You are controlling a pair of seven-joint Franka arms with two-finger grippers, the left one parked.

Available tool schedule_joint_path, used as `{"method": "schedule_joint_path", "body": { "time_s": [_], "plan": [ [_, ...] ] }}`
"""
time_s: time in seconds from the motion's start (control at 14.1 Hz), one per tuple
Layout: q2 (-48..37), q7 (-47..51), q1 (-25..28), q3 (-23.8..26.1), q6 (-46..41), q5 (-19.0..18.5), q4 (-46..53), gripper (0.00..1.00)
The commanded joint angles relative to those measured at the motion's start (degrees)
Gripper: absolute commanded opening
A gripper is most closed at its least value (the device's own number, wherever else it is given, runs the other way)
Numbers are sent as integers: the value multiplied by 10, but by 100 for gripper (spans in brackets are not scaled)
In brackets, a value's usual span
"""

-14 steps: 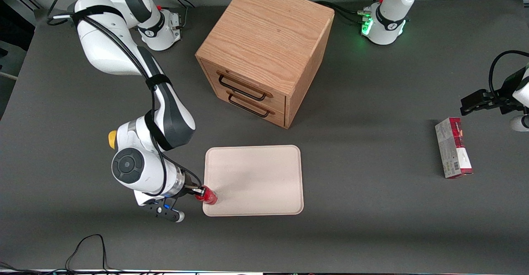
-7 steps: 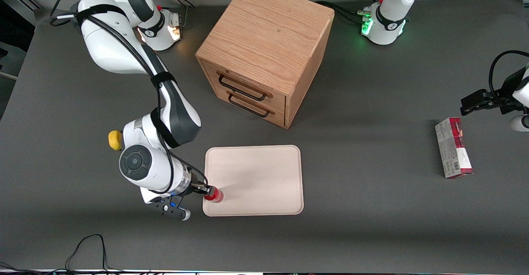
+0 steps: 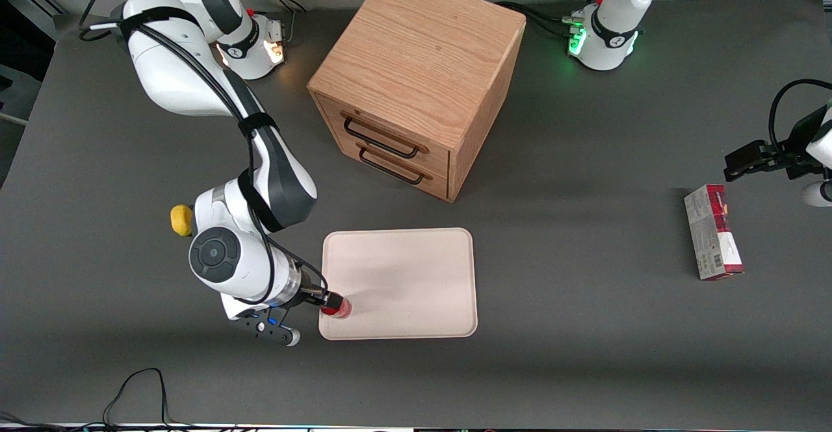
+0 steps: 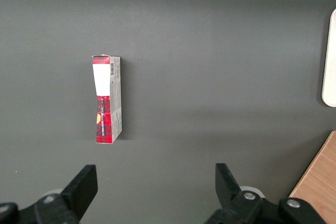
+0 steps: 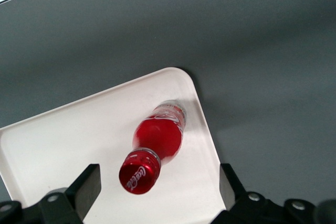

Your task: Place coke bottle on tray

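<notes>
Surface: matte dark-grey tabletop (image 3: pixel 585 328), smooth and uniform.

Tray (image 3: pixel 416 276): flat, cream-beige, rectangular with rounded corners and a low raised rim; lower centre of the front view. Finish appears smooth and dull.

Coke bottle (image 3: pixel 337 308): small, red, with a red cap carrying white script and a red label with white marking. It stands upright on the tray, just inside the corner that is nearest the front camera on the working arm's end. In the wrist view the bottle (image 5: pixel 155 145) sits close to the tray (image 5: pixel 63 140) rim, its base on the cream surface.

Claw (image 3: pixel 333 303): directly over the bottle. In the wrist view the claw (image 5: pixel 157 192) fingers stand spread wide on either side of the cap, touching nothing; the bottle is released.

Other items: wooden two-drawer cabinet (image 3: pixel 416 75), oak grain, dark wire handles, upper centre of frame; small yellow rounded object (image 3: pixel 180 219) on the tabletop beside the arm; red-and-grey rectangular carton (image 3: pixel 713 231) lying flat toward the parked arm's end.

Change over the last second: arm and bottle have shifted inward from the tray edge onto the tray.
</notes>
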Motion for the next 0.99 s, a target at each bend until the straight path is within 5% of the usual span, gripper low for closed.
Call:
{"method": "schedule_joint_path", "body": {
  "time_s": [0.0,0.43,0.92],
  "plan": [
    [10,13,3,0,0,-11,19,100],
    [-32,-27,-11,-3,-75,-10,7,100],
    [-319,-246,-89,-4,-108,0,-336,100]
  ]
}}
